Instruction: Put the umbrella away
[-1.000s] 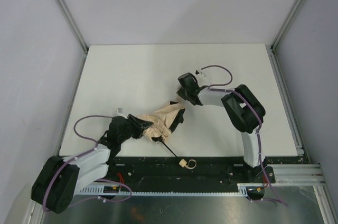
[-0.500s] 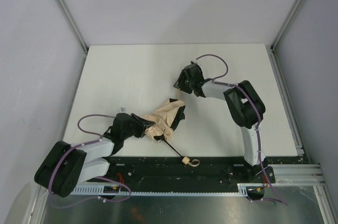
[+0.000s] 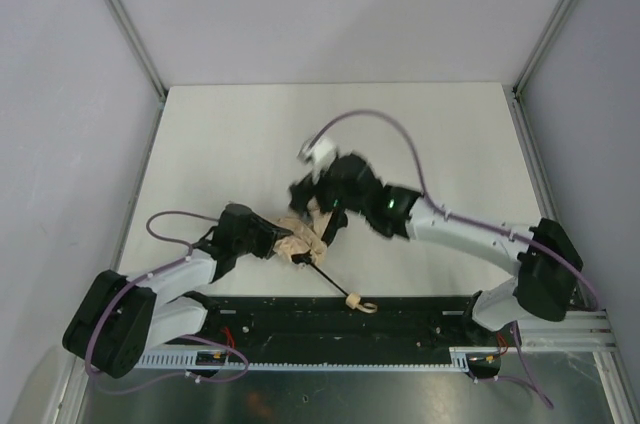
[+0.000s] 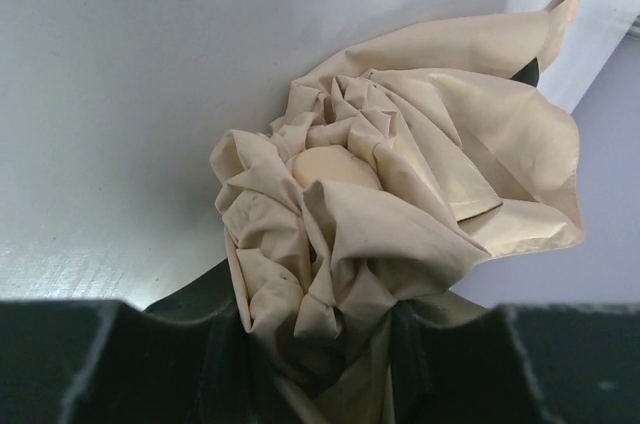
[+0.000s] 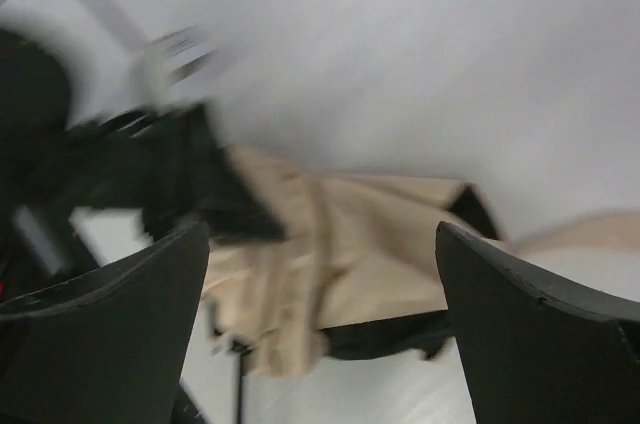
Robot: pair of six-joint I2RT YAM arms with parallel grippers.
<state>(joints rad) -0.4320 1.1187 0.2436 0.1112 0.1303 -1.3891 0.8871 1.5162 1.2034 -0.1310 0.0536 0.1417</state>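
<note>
Partly gathered only: umbrella (image 4: 400, 194) cloth pinched in left jaws, right jaws wide open and empty above, shaft (image 3: 326, 282) not yet collapsed.

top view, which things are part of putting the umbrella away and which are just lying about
Part of the job:
- umbrella, fabric bunched, its handle lying on the black rail
- left gripper, closed on the fabric
- right gripper, open beside the fabric

Not part of it (rig fixtures, not loose items):
- table
- black rail
- purple cables
</note>
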